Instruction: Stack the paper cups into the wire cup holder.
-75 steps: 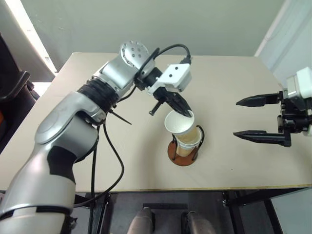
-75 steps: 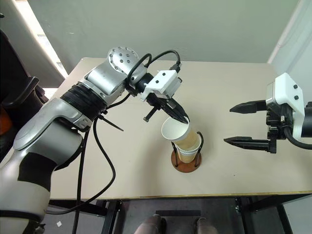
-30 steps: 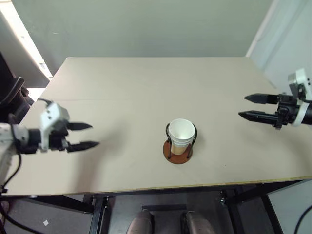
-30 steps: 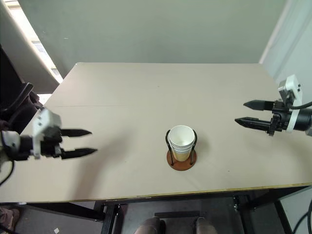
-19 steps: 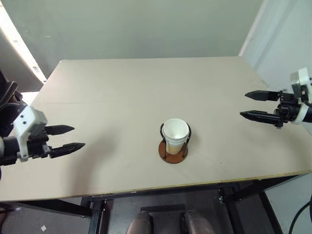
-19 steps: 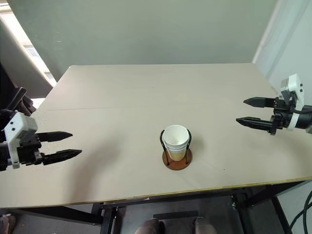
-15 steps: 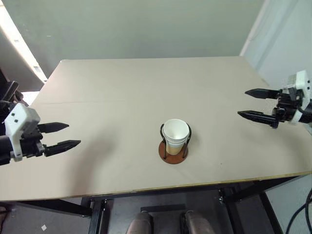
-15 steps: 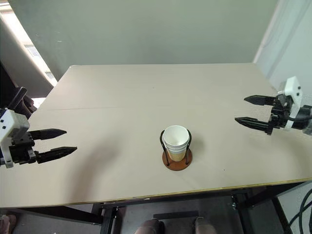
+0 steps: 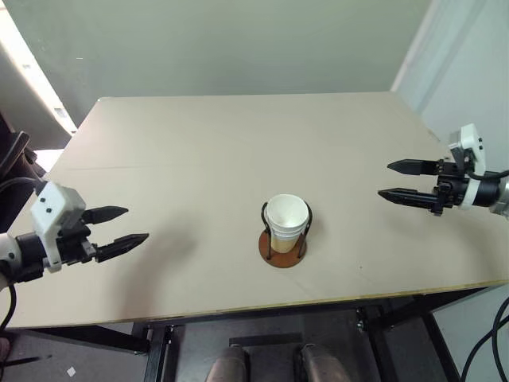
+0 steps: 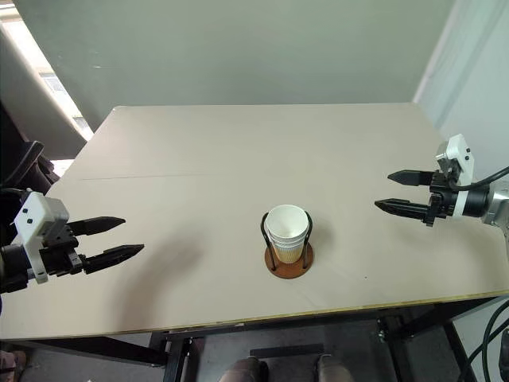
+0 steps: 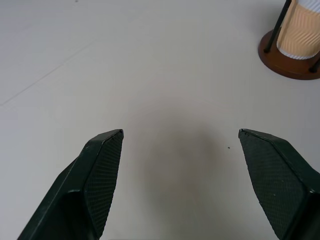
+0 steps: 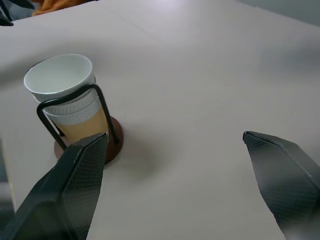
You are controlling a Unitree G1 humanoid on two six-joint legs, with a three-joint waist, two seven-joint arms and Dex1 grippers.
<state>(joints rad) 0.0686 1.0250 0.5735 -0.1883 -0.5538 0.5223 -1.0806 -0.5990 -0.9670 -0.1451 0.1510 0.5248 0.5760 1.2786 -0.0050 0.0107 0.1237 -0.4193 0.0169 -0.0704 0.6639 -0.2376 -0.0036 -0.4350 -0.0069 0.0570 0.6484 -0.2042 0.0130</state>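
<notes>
The paper cups (image 9: 286, 222) sit nested inside the wire cup holder (image 9: 284, 248) near the table's (image 9: 238, 143) front edge. No loose cup lies around the holder, so the stacking looks finished. Left gripper (image 9: 119, 227) and right gripper (image 9: 395, 181) flank the holder, well apart from it, fingers spread and empty.

Overhead stereo pair; two low, table-facing wrist views
</notes>
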